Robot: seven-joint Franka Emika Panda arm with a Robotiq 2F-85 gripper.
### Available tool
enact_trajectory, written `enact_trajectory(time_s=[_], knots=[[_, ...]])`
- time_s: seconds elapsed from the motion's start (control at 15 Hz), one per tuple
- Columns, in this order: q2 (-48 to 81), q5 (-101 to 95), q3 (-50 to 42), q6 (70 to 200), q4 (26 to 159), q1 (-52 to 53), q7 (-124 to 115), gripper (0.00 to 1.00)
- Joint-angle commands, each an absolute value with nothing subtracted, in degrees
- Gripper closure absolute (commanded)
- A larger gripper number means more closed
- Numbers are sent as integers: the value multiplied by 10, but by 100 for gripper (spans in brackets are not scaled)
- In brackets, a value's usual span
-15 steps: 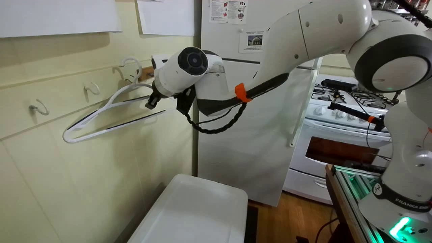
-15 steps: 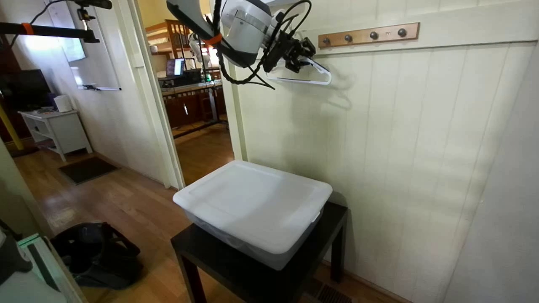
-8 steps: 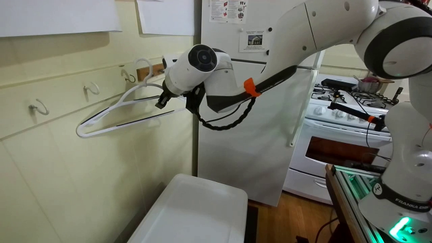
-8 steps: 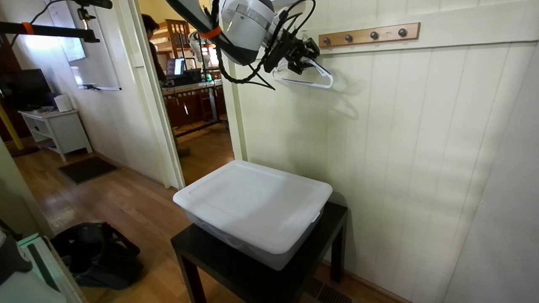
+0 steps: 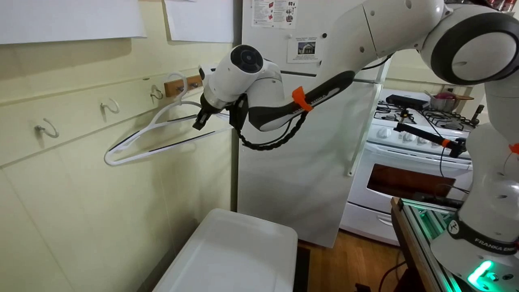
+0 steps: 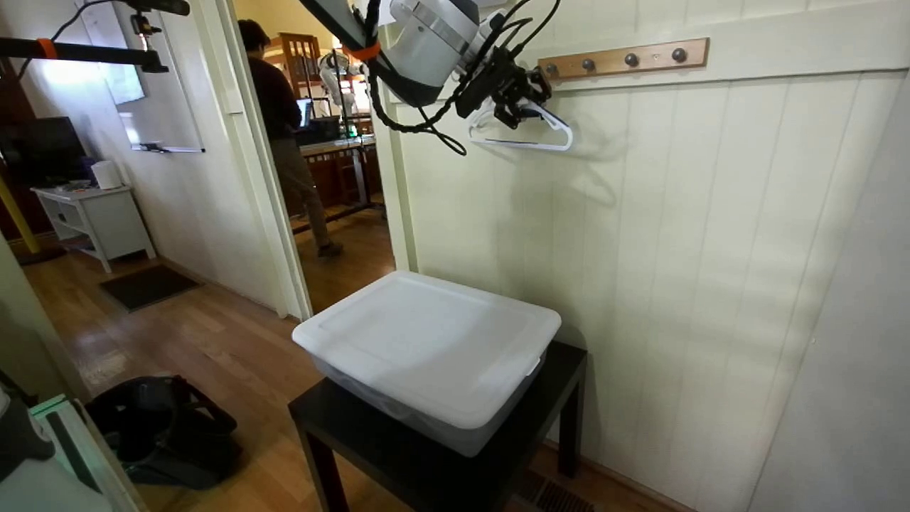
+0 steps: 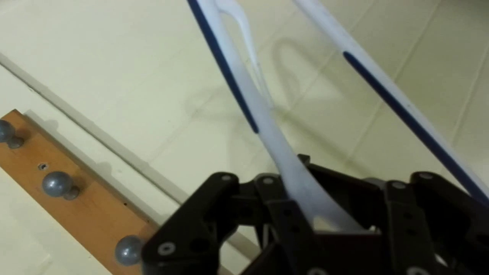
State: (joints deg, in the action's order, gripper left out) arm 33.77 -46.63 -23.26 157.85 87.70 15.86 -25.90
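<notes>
A white plastic hanger with dark blue strips shows in both exterior views (image 5: 174, 144) (image 6: 530, 145) and in the wrist view (image 7: 279, 149). My black gripper (image 5: 201, 120) is shut on the hanger at its upper part, one arm of it running between the fingers in the wrist view (image 7: 332, 183). The gripper (image 6: 522, 99) hides part of the hanger. The hanger's hook stands up beside the wrist. A wooden rail with dark round knobs (image 6: 647, 60) is on the wall close by. It also shows in the wrist view (image 7: 91, 202), apart from the hanger.
White wall hooks (image 5: 110, 106) are on the cream wall. A lidded bin (image 6: 426, 341) stands on a black table (image 6: 348, 412) below the arm. A fridge (image 5: 292, 162) stands behind the arm, a stove (image 5: 405, 162) farther off. A person (image 6: 281, 121) is in the doorway.
The gripper and the hanger have moved together rightward in both exterior views, and the wrist has tilted a little. A person has come into view in the doorway.
</notes>
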Motion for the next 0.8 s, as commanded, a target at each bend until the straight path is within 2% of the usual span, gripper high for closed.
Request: enact_trajectory(time_s=[0.0, 0.2, 0.27, 0.73], knots=[[332, -441, -171, 1559, 863, 105, -200, 100], [346, -422, -145, 1559, 844, 80, -165, 100], [339, -442, -167, 1576, 861, 96, -196, 100], [340, -442, -165, 1576, 859, 93, -192, 100]])
